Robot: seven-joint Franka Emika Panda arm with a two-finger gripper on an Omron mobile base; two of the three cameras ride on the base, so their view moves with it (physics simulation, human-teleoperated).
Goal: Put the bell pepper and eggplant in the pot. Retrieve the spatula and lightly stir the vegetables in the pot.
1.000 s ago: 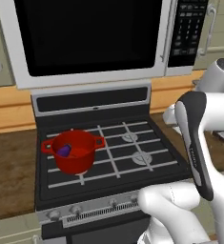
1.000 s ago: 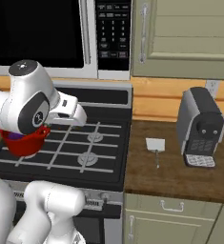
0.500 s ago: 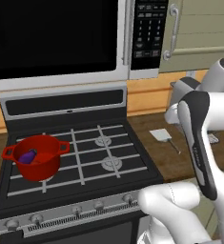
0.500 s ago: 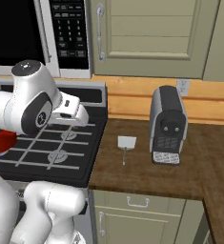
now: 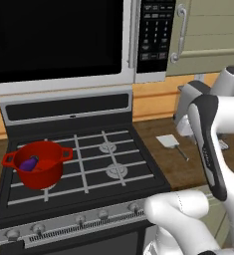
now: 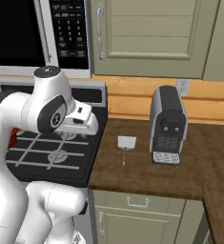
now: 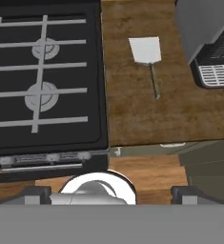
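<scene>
Spatula (image 7: 148, 55) lies flat on wooden counter (image 7: 147, 114), at 1 o'clock from the spread, empty gripper (image 7: 111, 191).

pot (image 5: 38, 163) on stove (image 5: 83, 164) front-left | eggplant (image 5: 28, 163) inside | spatula (image 5: 169, 143) on counter (image 5: 173, 159)

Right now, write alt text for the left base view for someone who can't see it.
A red pot with a purple eggplant inside sits on the front left of a black stove, under a microwave. To the right, a pale spatula lies on the wooden counter beside a grey coffee machine, partly hidden by the robot's white arm.
</scene>
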